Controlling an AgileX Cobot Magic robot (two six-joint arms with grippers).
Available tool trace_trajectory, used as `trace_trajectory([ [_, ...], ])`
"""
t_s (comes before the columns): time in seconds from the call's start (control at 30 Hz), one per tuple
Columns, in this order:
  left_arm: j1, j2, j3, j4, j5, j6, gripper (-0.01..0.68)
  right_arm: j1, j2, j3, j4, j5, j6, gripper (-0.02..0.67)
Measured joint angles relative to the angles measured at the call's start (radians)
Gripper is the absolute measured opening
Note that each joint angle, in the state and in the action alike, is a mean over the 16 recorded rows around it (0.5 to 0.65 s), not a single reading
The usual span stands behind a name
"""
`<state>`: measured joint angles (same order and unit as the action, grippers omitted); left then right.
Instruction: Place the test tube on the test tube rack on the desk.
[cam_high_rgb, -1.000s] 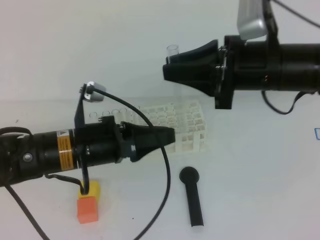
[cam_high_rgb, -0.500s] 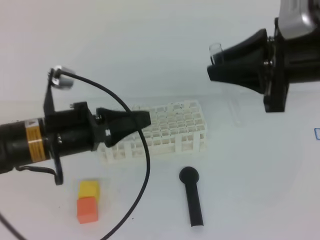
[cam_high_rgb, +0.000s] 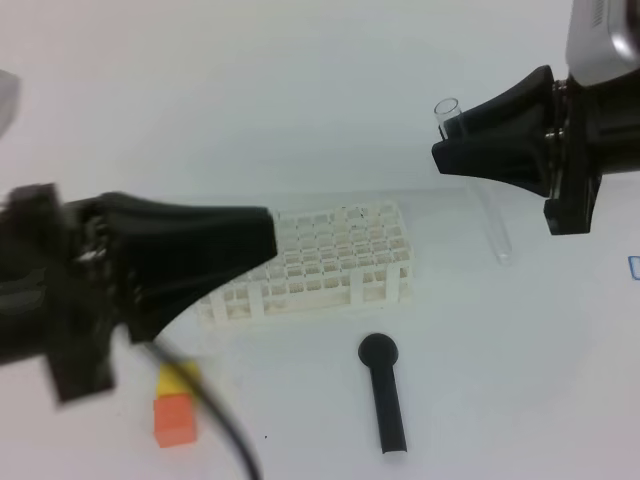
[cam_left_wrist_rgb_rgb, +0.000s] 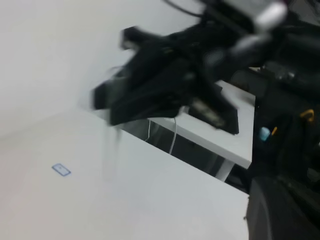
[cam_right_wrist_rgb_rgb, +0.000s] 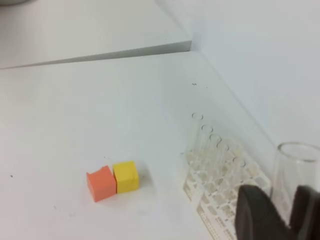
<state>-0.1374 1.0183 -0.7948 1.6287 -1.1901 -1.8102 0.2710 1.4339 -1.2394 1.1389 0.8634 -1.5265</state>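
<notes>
My right gripper is shut on the test tube, a clear glass tube that hangs tilted, rim up, above the desk to the right of the test tube rack. In the right wrist view the tube's rim shows between the two dark fingers. The white lattice rack stands on the desk. My left gripper looms large and blurred at the left, shut and empty, its tip over the rack's left end. The left wrist view shows the right gripper, blurred.
Several clear tubes stand in one row of the rack. A black round-headed stick lies in front of the rack. An orange block and a yellow block sit together at the front left.
My left gripper has shut, drawn back to the left and risen close to the camera. My right gripper has carried the test tube to the right, off from above the rack.
</notes>
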Motion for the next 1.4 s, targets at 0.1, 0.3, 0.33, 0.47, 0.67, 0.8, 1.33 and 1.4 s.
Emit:
trace_trajectory([
  [0.1,0.000,-0.109,0.000,0.046,0.028,-0.066,0.000,0.000,-0.001,0.022,0.007,-0.021,0.001,0.125],
  [0.3,0.000,-0.298,0.000,0.103,0.106,-0.197,0.000,0.000,-0.001,0.100,0.085,-0.064,-0.045,0.125],
  [0.33,0.000,-0.324,0.000,0.109,0.126,-0.215,0.000,0.000,-0.001,0.116,0.109,-0.073,-0.061,0.125],
  [0.47,0.000,-0.407,0.000,0.125,0.222,-0.270,0.000,0.000,-0.001,0.182,0.225,-0.099,-0.143,0.125],
  [0.67,0.000,-0.461,0.019,0.126,0.450,-0.288,0.000,0.000,-0.001,0.257,0.406,-0.108,-0.284,0.125],
  [0.8,0.000,-0.454,0.058,0.121,0.669,-0.266,0.000,0.000,-0.001,0.283,0.486,-0.098,-0.352,0.125],
  [1.33,-0.004,-0.330,0.322,0.105,1.144,-0.215,-0.001,0.000,-0.001,0.296,0.527,-0.014,-0.389,0.125],
  [1.4,-0.013,-0.326,0.346,0.105,1.129,-0.214,-0.001,0.000,-0.001,0.296,0.527,-0.011,-0.384,0.125],
])
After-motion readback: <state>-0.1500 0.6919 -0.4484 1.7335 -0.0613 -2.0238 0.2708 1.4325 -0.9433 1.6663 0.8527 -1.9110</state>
